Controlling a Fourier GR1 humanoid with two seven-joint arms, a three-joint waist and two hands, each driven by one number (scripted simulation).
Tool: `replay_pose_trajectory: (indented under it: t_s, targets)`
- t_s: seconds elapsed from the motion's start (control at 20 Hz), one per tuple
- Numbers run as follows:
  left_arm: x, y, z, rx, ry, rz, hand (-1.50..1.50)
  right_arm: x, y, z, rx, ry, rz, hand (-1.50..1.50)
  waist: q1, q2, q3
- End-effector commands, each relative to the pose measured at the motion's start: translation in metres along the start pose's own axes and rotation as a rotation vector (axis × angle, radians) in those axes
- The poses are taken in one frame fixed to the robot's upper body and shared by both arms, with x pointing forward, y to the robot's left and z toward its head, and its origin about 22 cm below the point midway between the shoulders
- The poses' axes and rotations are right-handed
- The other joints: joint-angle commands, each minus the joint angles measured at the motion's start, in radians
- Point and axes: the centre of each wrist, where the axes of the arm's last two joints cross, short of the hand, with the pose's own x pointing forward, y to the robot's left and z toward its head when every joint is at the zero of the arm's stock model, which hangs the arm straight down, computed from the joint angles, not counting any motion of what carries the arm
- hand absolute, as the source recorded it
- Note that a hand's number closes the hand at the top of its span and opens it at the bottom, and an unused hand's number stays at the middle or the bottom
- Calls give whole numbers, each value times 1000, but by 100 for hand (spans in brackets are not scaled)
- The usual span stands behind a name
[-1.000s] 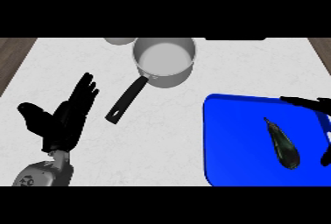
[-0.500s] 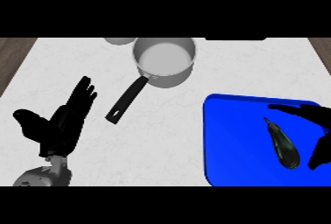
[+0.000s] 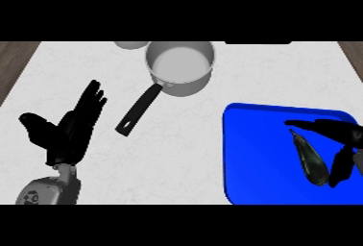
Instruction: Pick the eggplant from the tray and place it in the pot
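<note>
So, progress check: basically nothing is done yet as far as placing goes. The eggplant point(image 3: 309, 157) is lying flat on the blue tray point(image 3: 262, 153), down at about 4 o'clock on the worktop point(image 3: 177, 158). It sits in the tray's right part, with its thin end pointing to roughly 11 o'clock and its fat end to 5.

The right hand point(image 3: 339, 129) comes in from the 3 o'clock edge and is spread open around the eggplant. The fingers point(image 3: 319, 126) reach across just above the thin end, and the thumb point(image 3: 339, 167) sits at the fat end. It isn't curled shut on anything. I can't tell whether it actually touches the eggplant or just hovers over it. To me this looks like the moment right before the grab.

The pot point(image 3: 181, 60) is up at 12 o'clock with nothing in it. Its black handle point(image 3: 138, 110) sticks out toward 7 o'clock, and it stands well apart from the tray.

The left hand point(image 3: 71, 132) is at 8 o'clock, open with fingers up, just resting and holding nothing.

What's left, by my guess, is pretty much everything:
- close on the eggplant
- lift it clear of the tray
- carry it up and left to the pot
- let it go inside
</note>
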Motion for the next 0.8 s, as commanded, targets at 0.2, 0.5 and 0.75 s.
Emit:
replay_pose_trajectory:
  t_s: [0.2, 0.5, 0.75]
  targets:
    - [0, -11, 7, -20, -16, 1, 0, -5, 0, -13, -5, -169, -64, 150, 6, 0, 0]
    - [-7, 0, 15, -7, 6, -19, 0, -14, 11, -16, -77, -174, -42, 150, 4, 0, 0]
    - [2, 4, 2, 33, 15, -4, 0, 33, 33, -60, -274, 151, -198, 150, -42, -21, -7]
